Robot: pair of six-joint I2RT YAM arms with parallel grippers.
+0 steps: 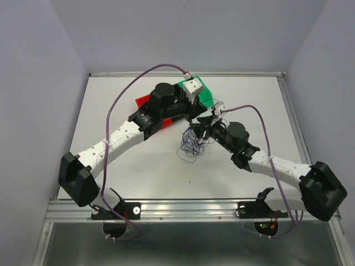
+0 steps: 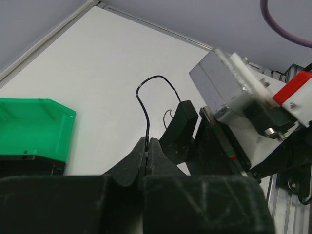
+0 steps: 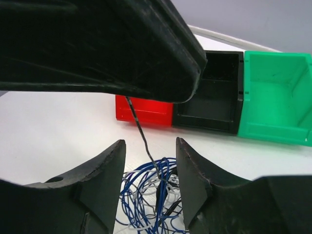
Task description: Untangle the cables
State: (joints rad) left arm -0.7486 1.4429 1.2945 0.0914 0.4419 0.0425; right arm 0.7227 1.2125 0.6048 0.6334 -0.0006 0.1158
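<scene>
Left claw: jaws were pressed together, pinching one black strand that ran out past the tips and curled over.
Right claw: jaws stood partly apart and gripped nothing; the black strand passed down through the gap.
Cables: a loose blue, white and black clump sat just below the right claw, between its fingers and under the left claw.
Bins: red, black and green stood in a row beyond the right claw.
Table: white, beneath both claws.
</scene>
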